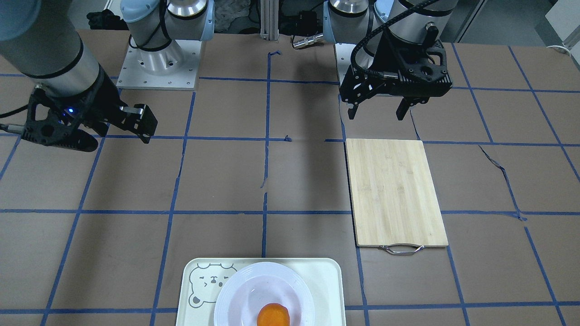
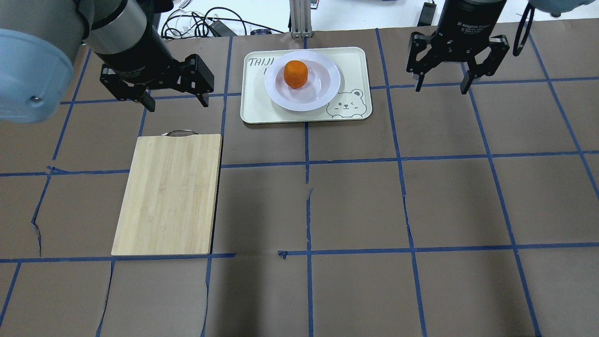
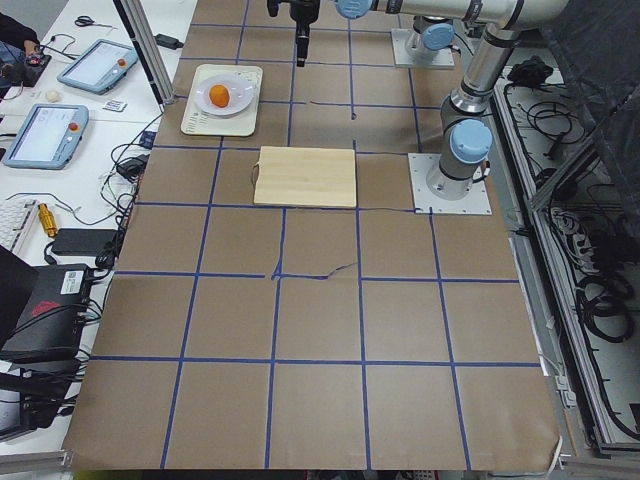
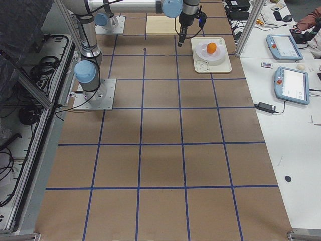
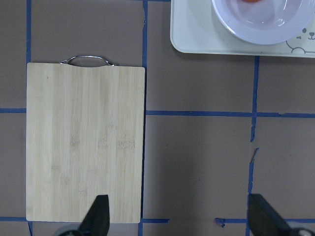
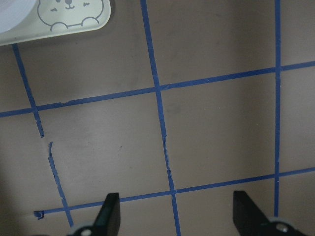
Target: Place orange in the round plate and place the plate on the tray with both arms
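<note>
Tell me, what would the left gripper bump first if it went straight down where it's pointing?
Probably the cutting board: the open left gripper points straight down, and one finger hangs over the board's corner; the other is over bare table. Height is hard to judge.

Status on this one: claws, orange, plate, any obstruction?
Left claw open, right claw open, both empty. Orange sits in round plate, plate on tray. Cutting board lies apart, obstructing nothing.

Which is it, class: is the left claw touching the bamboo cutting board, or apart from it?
Apart. The front-facing view shows the left claw open, with bare table between its fingertips and the cutting board.
</note>
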Action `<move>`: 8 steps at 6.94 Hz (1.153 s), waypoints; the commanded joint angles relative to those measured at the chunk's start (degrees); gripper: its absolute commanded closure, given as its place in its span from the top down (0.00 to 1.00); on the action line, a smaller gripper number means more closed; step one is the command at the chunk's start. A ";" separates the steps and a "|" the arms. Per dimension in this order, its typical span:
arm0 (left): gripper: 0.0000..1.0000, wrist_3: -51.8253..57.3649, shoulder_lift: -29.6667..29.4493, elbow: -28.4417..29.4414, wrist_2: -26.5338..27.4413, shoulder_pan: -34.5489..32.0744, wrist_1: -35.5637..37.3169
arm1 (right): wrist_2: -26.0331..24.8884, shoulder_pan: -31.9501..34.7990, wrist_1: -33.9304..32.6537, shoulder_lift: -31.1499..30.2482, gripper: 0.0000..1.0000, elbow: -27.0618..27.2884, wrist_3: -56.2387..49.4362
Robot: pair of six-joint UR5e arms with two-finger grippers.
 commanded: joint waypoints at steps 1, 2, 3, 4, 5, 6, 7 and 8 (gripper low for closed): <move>1.00 0.00 -0.07 0.00 0.00 0.00 0.00 | -2.08 0.43 2.12 -0.64 0.84 -1.84 -0.69; 1.00 0.00 0.02 0.00 0.00 0.00 0.00 | -2.08 0.35 -0.84 -0.37 0.84 -1.58 -3.39; 1.00 0.00 0.02 0.00 0.00 0.00 0.00 | -2.17 0.43 -4.01 -0.63 0.86 -0.53 -3.42; 1.00 0.00 0.02 0.00 0.00 0.00 0.00 | -1.91 0.35 -4.56 -0.72 0.86 0.44 -3.51; 1.00 -0.09 0.02 0.00 0.00 0.00 0.00 | -1.90 0.43 -4.74 -0.72 0.86 0.36 -3.51; 1.00 0.00 0.02 0.00 0.09 -0.09 0.00 | -0.95 0.43 -4.74 -0.90 0.85 0.62 -3.77; 1.00 -0.09 0.02 0.00 0.09 -0.09 0.00 | 3.68 0.43 -5.00 -1.51 0.85 0.80 -4.56; 1.00 -0.09 -0.07 0.52 0.44 -0.26 0.00 | 3.81 0.35 -5.44 -1.43 0.85 0.89 -5.09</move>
